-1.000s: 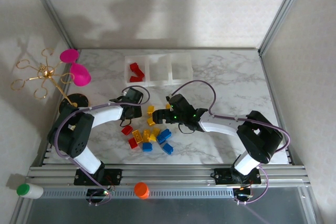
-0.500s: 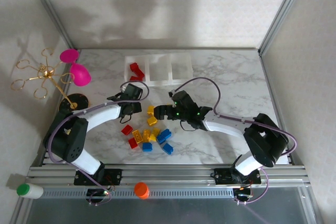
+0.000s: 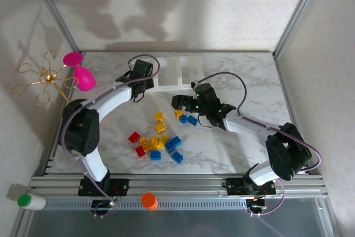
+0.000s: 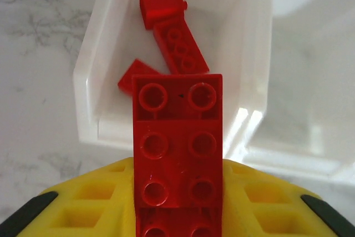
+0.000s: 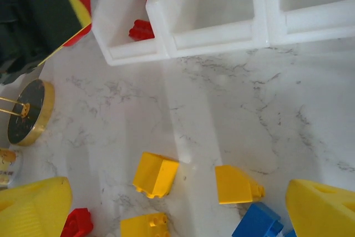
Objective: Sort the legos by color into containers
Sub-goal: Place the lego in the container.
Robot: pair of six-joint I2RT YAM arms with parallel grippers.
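My left gripper (image 3: 140,77) is shut on a red lego (image 4: 177,137), studs up between the yellow fingers (image 4: 94,198). It hangs at the near wall of the left container (image 4: 89,81), which holds other red legos (image 4: 175,48). The three containers (image 3: 169,73) stand in a row at the back; the middle one (image 5: 211,9) looks empty. My right gripper (image 5: 177,215) is open above loose legos, with yellow ones (image 5: 155,175) (image 5: 237,184) and a blue one (image 5: 258,220) under it. The main pile of legos (image 3: 158,142) lies nearer the front.
A pink goblet (image 3: 83,79) and a gold wire stand (image 3: 44,76) with a round base (image 5: 25,112) sit at the left. An orange cap (image 3: 148,199) and a green-capped bottle (image 3: 30,201) rest on the front rail. Aluminium frame posts edge the table.
My left gripper has carried the red lego from beside the pile up to the left container. My right gripper has shifted back and right, staying open.
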